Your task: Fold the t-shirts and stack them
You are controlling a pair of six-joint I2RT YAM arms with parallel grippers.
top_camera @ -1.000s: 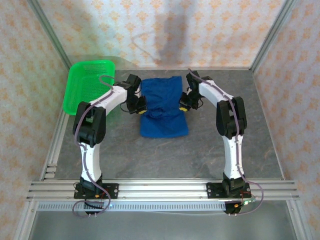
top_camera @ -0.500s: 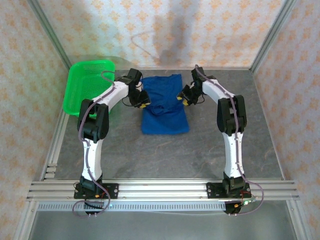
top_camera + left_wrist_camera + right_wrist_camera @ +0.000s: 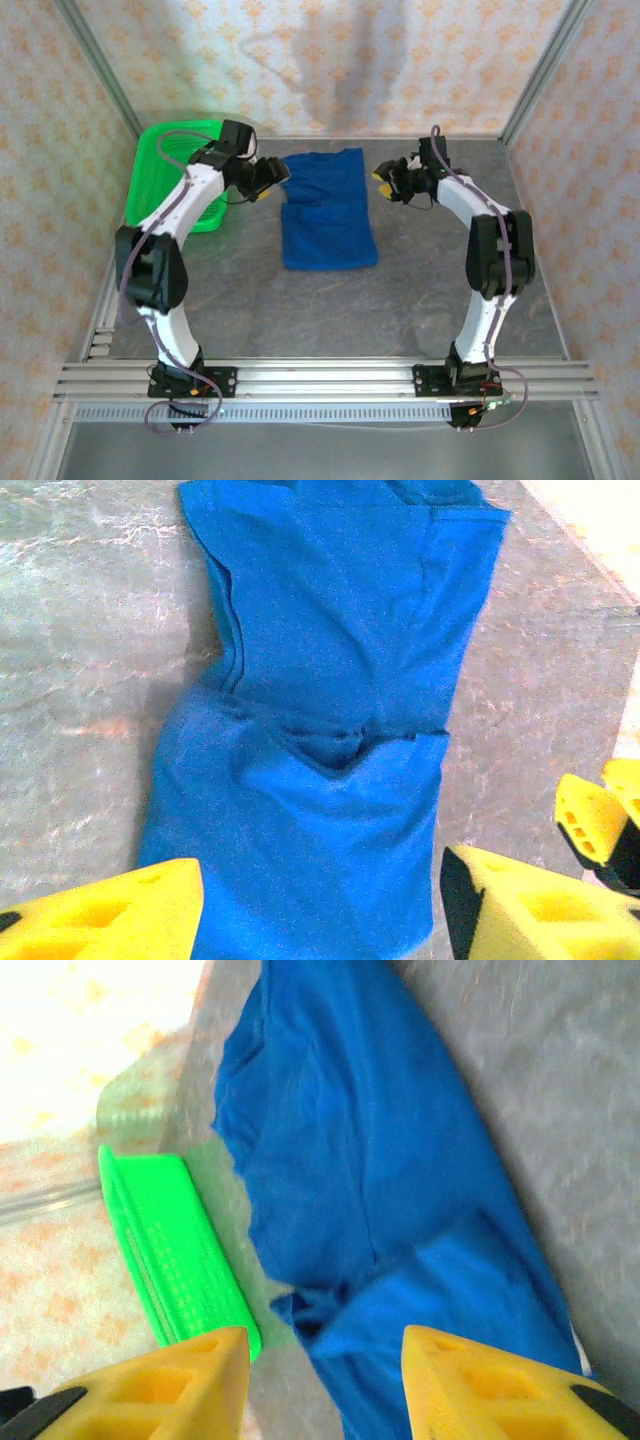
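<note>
Grey marbled stone-look bench [image 3: 300, 310], cream wallpapered walls with orange floral motifs [image 3: 420, 60], slanted aluminium corner posts [image 3: 96, 62], ribbed aluminium rails [image 3: 330, 376] along the near edge, soft shadows on the back wall

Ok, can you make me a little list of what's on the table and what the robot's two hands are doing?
shirt: blue t-shirt lying on the table between the two grippers, folded narrow, with a crease across its middle
left gripper: open, holding nothing, next to the shirt's left edge near its far end
right gripper: open, holding nothing, off the shirt's right edge
basket: green basket in the far left corner, apart from the shirt
</note>
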